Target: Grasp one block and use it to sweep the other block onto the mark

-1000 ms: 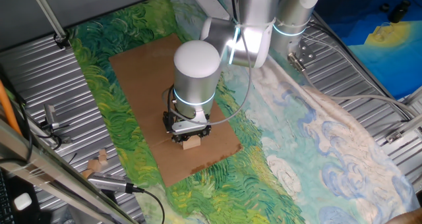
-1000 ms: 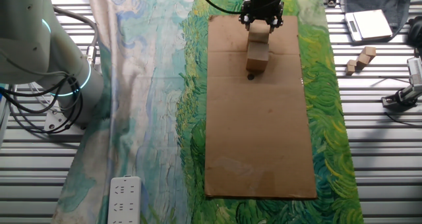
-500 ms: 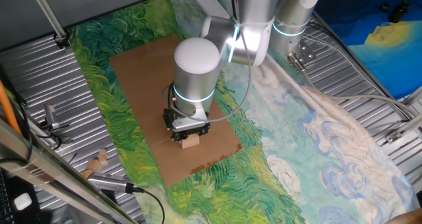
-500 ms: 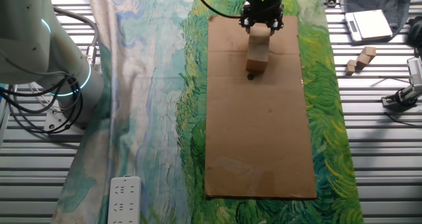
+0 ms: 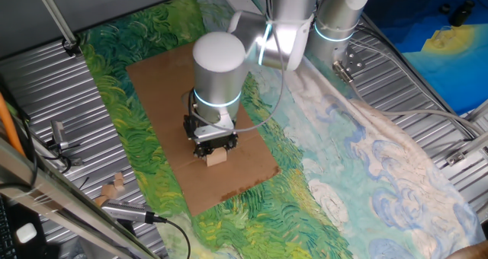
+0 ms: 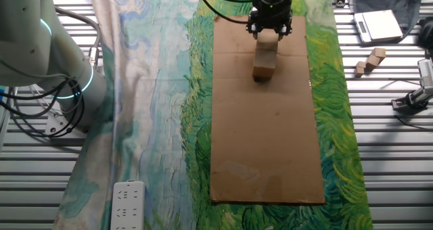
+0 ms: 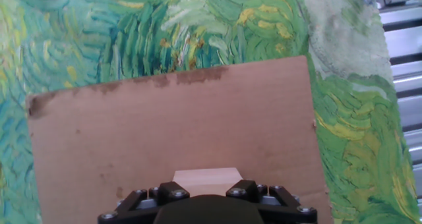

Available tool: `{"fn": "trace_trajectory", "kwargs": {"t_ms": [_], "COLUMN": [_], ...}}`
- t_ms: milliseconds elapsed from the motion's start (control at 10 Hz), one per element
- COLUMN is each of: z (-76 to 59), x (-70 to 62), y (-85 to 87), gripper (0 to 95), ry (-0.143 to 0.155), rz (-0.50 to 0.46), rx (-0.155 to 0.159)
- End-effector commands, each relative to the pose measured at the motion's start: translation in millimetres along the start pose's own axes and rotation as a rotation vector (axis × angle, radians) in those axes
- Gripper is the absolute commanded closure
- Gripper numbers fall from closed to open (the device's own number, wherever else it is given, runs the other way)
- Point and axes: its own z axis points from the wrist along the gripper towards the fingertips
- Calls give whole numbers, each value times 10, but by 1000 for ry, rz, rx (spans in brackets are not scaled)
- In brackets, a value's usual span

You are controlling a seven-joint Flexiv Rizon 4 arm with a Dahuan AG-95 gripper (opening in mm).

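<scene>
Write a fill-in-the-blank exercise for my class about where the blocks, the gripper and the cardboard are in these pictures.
1. The gripper is shut on a pale wooden ____.
2. The second block lies on the brown ____ sheet.
3. Under the cardboard sheet lies a cloth painted mostly ____.
4. In the other fixed view, the held block and the second block are ____ each other.

Missing words: block; cardboard; green; touching

blocks point(image 6: 264, 61): pale wood | board point(image 6: 264, 135): brown | cloth point(image 6: 162, 88): green-blue swirls
</scene>
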Motion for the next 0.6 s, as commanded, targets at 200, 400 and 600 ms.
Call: {"fn": "trace_trajectory", "kwargs": {"t_ms": [200,400,600], "z": [-31,-47,-65], "x": [104,178,283], "y": [-18,-15,-15], "gripper": [950,950,950], "ry": [-4,-3,0], "rz": [-15,-23,-34], "rx": [-2,-1,-1]}}
